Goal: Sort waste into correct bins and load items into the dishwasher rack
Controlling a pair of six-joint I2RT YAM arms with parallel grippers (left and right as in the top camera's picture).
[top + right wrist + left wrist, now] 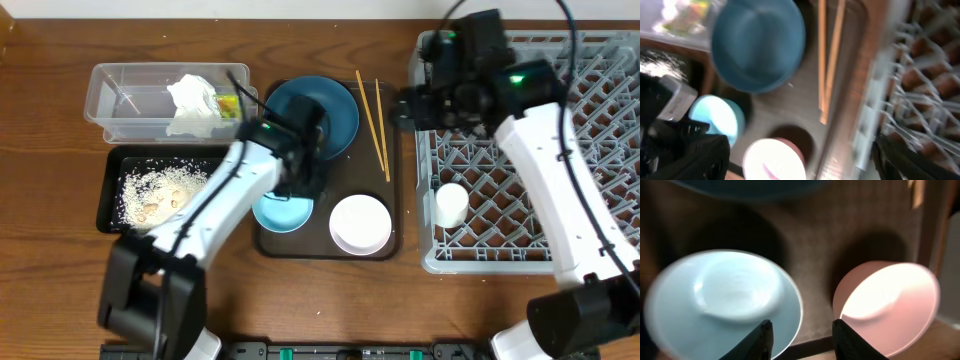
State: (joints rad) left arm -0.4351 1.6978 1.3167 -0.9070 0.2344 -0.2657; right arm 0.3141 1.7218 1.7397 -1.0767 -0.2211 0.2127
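White arm (215,190) bends over the light blue bowl (725,300), left claw (801,340) parted, empty; right claw (403,106) gapes beside the rack (600,150).

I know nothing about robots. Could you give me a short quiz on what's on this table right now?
1. True or false: the white cup stands inside the grey rack.
2. What lies in the black tray? A) rice scraps B) forks C) coins
3. How many bowls sit on the brown tray?

Key: 1 true; 2 A; 3 two.
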